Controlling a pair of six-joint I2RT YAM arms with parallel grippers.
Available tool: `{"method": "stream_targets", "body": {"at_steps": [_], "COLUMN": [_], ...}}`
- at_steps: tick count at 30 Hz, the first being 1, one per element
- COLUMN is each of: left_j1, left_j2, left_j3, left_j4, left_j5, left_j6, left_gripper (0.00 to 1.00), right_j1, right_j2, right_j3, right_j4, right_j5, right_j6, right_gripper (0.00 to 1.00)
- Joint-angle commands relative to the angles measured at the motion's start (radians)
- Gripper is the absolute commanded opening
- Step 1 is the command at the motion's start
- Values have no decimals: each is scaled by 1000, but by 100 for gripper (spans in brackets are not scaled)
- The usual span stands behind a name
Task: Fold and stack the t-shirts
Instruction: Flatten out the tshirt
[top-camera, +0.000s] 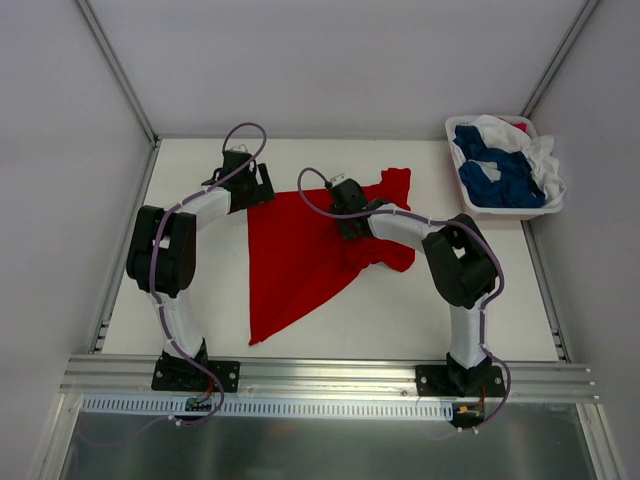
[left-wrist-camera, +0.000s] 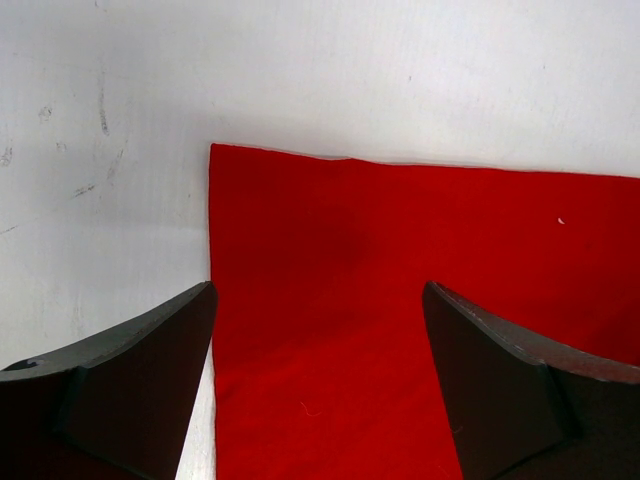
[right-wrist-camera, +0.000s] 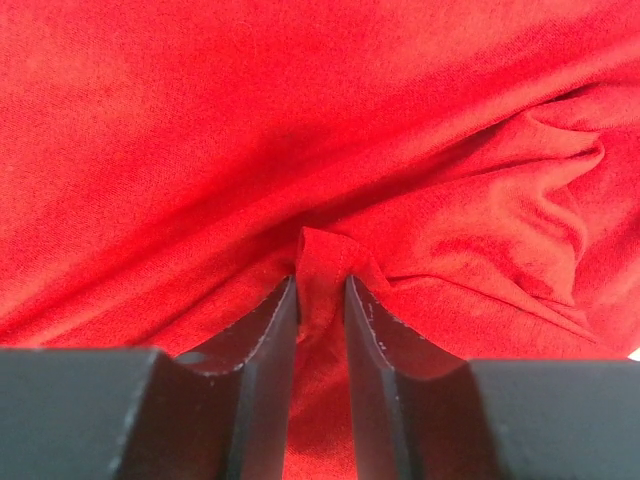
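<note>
A bright red t-shirt (top-camera: 295, 262) lies spread on the white table, tapering to a point near the front and bunched at its right side. My left gripper (top-camera: 262, 188) hovers open over the shirt's far left corner, and in the left wrist view the gripper (left-wrist-camera: 318, 287) straddles the flat red cloth (left-wrist-camera: 400, 230) beside its straight edge. My right gripper (top-camera: 352, 226) rests on the shirt's upper middle. In the right wrist view it (right-wrist-camera: 320, 285) is shut on a pinched ridge of red cloth (right-wrist-camera: 300, 120). Dark blue t-shirts (top-camera: 495, 177) and white t-shirts (top-camera: 541, 160) lie heaped in the basket.
A white plastic basket (top-camera: 505, 212) stands at the table's far right corner. Metal frame rails run along the table's sides and front edge. Bare white table (left-wrist-camera: 100, 200) shows to the left of the red shirt.
</note>
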Motion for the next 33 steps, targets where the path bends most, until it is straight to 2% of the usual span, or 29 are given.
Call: {"method": "stream_targets", "body": {"at_steps": [1, 6, 13, 15, 26, 33], "left_j1": [5, 5, 5, 5, 3, 3], "left_j2": [-53, -52, -52, -53, -56, -55], "left_j3": [-9, -9, -10, -10, -12, -10], "left_j4": [20, 21, 23, 23, 23, 23], "left_j5": [25, 31, 34, 37, 42, 42], "left_j6": [-3, -4, -6, -7, -11, -9], "left_gripper": [85, 85, 85, 85, 84, 85], "right_j1": [-1, -1, -1, -1, 6, 17], "right_j2": [-50, -53, -91, -108, -300, -528], "right_j3": [10, 15, 21, 25, 2, -96], "right_j4": [14, 10, -15, -25, -108, -191], "right_j5": [15, 14, 29, 37, 122, 234], "right_j6": [0, 0, 0, -3, -7, 59], "right_gripper": [28, 20, 2, 0, 0, 0]}}
